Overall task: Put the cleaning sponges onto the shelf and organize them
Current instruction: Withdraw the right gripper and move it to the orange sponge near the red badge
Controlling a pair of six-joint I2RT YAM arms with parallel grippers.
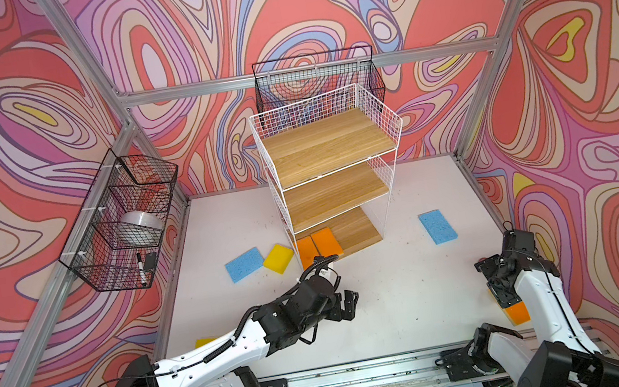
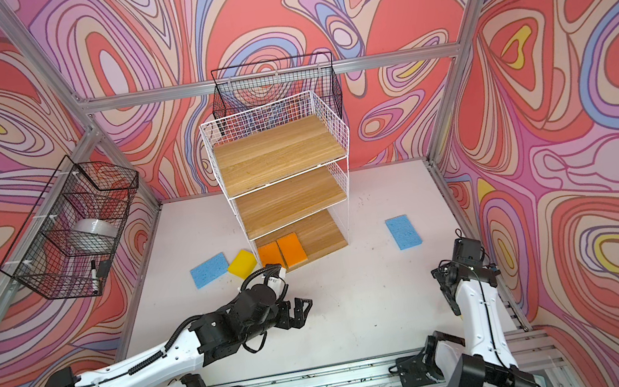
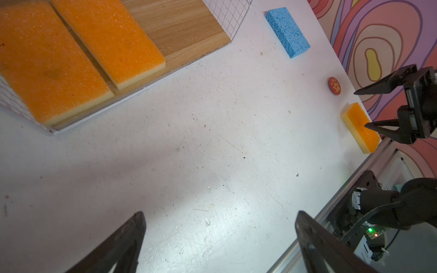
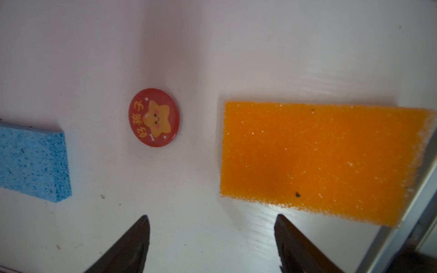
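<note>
Near right: right claw (image 4: pixel 212 236) spread wide, empty, orange sponge (image 4: pixel 319 160) just beyond its fingertips. Mid-table: left claw (image 1: pixel 345 303) spread wide, empty, above bare tabletop (image 1: pixel 402 314). Farther: two orange sponges (image 1: pixel 326 242) side by side on shelf (image 1: pixel 360 232) bottom board; blue sponge (image 1: pixel 437 227) well right.

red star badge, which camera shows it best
The right wrist view: the red star badge lies flat on the white table, large and sharp, star face and lettering clear. The left wrist view shows the badge small and distant near the wall. The top left view shows only a sliver of it, the top right view none; the right arm likely hides the rest.
</note>
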